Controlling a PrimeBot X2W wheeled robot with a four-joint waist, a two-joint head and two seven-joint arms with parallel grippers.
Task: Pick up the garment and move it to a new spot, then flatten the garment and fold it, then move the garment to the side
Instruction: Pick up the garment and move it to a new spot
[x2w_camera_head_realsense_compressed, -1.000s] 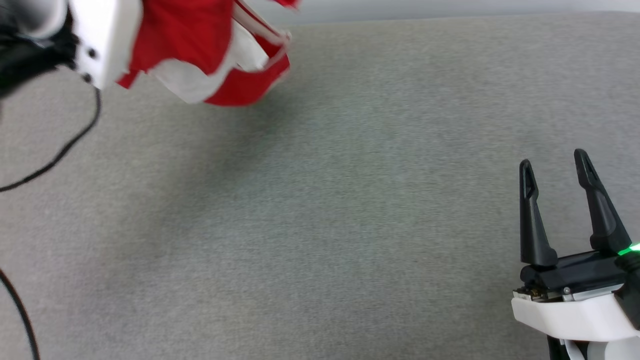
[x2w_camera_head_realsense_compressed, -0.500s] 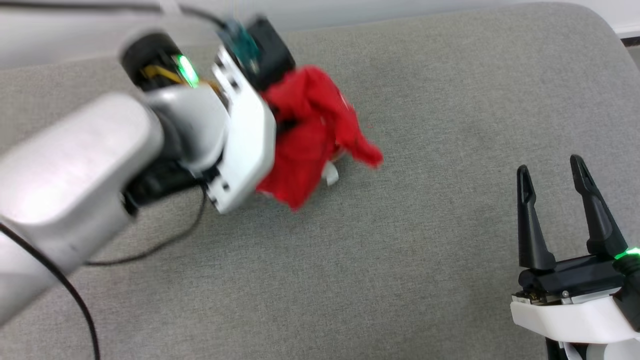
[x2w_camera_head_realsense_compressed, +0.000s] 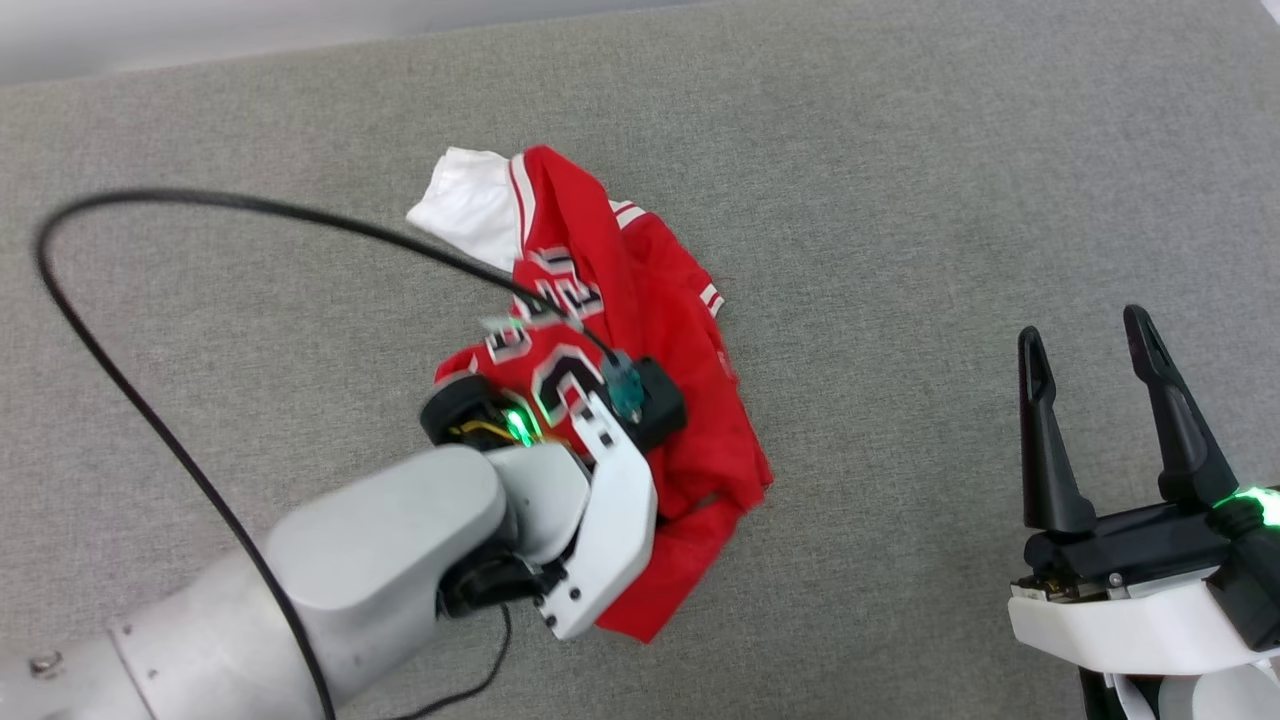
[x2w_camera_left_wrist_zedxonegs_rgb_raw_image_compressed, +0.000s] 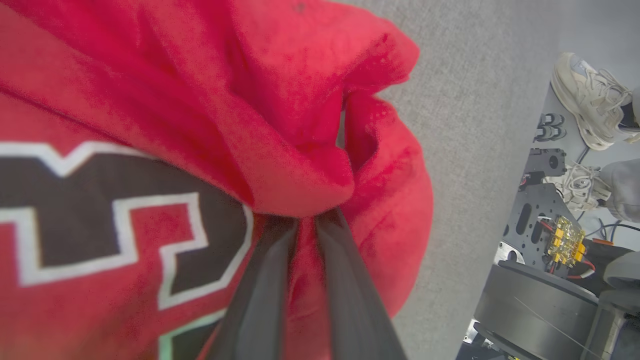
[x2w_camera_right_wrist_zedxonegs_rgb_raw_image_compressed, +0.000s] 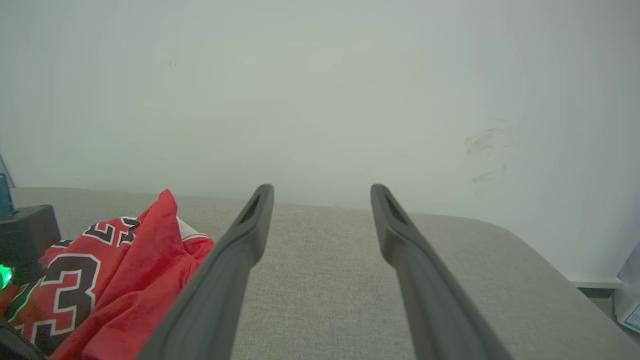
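Note:
The garment (x2w_camera_head_realsense_compressed: 640, 270), red with a white sleeve (x2w_camera_head_realsense_compressed: 460, 205) and black-and-white numbers, lies crumpled on the grey padded table (x2w_camera_head_realsense_compressed: 900, 200). My left arm (x2w_camera_head_realsense_compressed: 400, 560) reaches over its near part, wrist pointing down into the cloth. In the left wrist view my left gripper (x2w_camera_left_wrist_zedxonegs_rgb_raw_image_compressed: 307, 220) is shut on a bunched fold of the garment (x2w_camera_left_wrist_zedxonegs_rgb_raw_image_compressed: 150, 100), fingertips buried in the red fabric. My right gripper (x2w_camera_head_realsense_compressed: 1085, 330) stands open at the lower right, well clear of the cloth and holding nothing. The right wrist view has the right gripper (x2w_camera_right_wrist_zedxonegs_rgb_raw_image_compressed: 322, 192) open, with the garment (x2w_camera_right_wrist_zedxonegs_rgb_raw_image_compressed: 125, 270) at its lower left.
A black cable (x2w_camera_head_realsense_compressed: 150, 200) loops from my left wrist over the table's left half. Beyond the table's edge, the left wrist view shows a person's pale shoes (x2w_camera_left_wrist_zedxonegs_rgb_raw_image_compressed: 585, 100) and my dark base (x2w_camera_left_wrist_zedxonegs_rgb_raw_image_compressed: 540, 300). A pale wall (x2w_camera_right_wrist_zedxonegs_rgb_raw_image_compressed: 320, 75) stands behind the table.
The garment, hanging in the air at the upper left a second ago, has come down onto the table's middle with my left arm. The head camera has shifted. The right gripper is unchanged.

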